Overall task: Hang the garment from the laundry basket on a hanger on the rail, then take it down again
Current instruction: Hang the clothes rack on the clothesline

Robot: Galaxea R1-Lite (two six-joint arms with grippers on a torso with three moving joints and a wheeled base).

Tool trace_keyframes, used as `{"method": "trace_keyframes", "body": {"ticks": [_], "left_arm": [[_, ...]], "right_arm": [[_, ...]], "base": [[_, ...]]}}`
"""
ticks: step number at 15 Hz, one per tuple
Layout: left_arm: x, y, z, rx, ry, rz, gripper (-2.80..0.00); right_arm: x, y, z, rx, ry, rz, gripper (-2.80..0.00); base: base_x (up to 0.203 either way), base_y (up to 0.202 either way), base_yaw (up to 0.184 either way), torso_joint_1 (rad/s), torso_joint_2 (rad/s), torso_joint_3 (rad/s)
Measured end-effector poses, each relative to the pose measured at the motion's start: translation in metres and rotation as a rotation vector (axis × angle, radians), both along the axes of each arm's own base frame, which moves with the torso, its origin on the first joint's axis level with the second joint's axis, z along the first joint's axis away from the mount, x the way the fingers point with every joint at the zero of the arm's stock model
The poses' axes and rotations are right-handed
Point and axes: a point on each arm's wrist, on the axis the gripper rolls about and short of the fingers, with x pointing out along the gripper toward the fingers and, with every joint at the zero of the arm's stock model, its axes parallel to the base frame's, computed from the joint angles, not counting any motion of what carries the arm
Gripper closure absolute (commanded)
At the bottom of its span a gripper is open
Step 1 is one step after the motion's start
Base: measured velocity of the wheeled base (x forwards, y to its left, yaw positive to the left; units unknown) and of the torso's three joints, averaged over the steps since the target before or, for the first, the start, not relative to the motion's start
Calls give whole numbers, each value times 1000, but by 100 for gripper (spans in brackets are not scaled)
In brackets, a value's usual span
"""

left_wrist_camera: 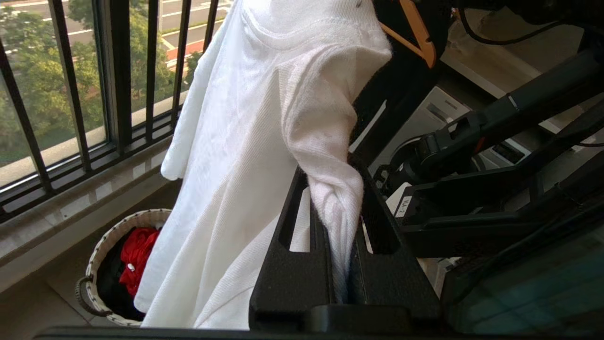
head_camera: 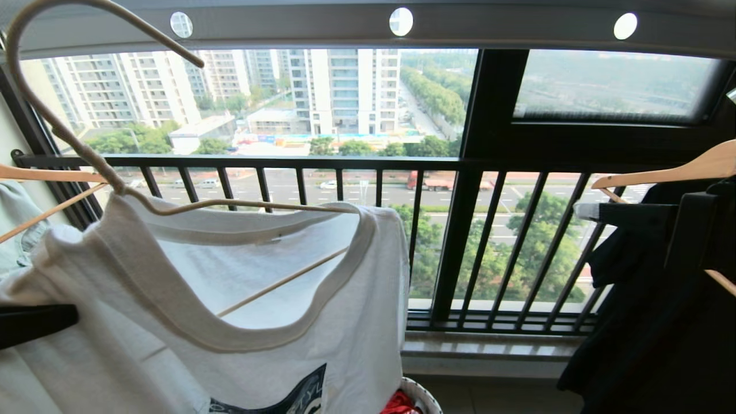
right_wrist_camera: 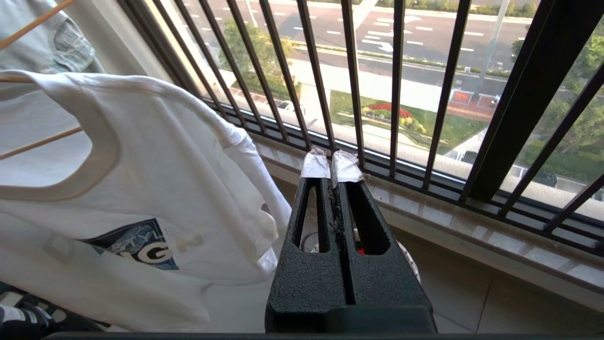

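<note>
Below the rail (head_camera: 322,26), white T-shirt (head_camera: 241,322) sits on the wire hanger (head_camera: 63,138). Left gripper (left_wrist_camera: 337,208) pinches its sleeve. Right gripper (right_wrist_camera: 332,163), further right, is clamped empty.

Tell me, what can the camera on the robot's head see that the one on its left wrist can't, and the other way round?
Only the head view shows the rail with its round holes, the hanger hook below it, and the T-shirt's neck and dark chest print.

Only the left wrist view shows the left gripper shut on a fold of the white T-shirt, with the laundry basket's handle and the right arm behind.

Both show the T-shirt, the basket with a red garment inside, and the black window railing.
</note>
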Motion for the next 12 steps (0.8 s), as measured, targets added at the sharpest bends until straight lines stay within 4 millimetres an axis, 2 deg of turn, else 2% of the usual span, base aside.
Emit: {"method": "trace_keyframes", "body": {"ticks": [6,12], "left_arm": [[-6,8,-7,-4,13,129,0],[-25,15,-16,19,-1,406,0]], "right_arm": [[4,1,1,-3,1,-3,0],[11,4,-5,-13,28,-4,0]], "base": [[0,0,0,0,0,0],[0,0,0,0,0,0]]}}
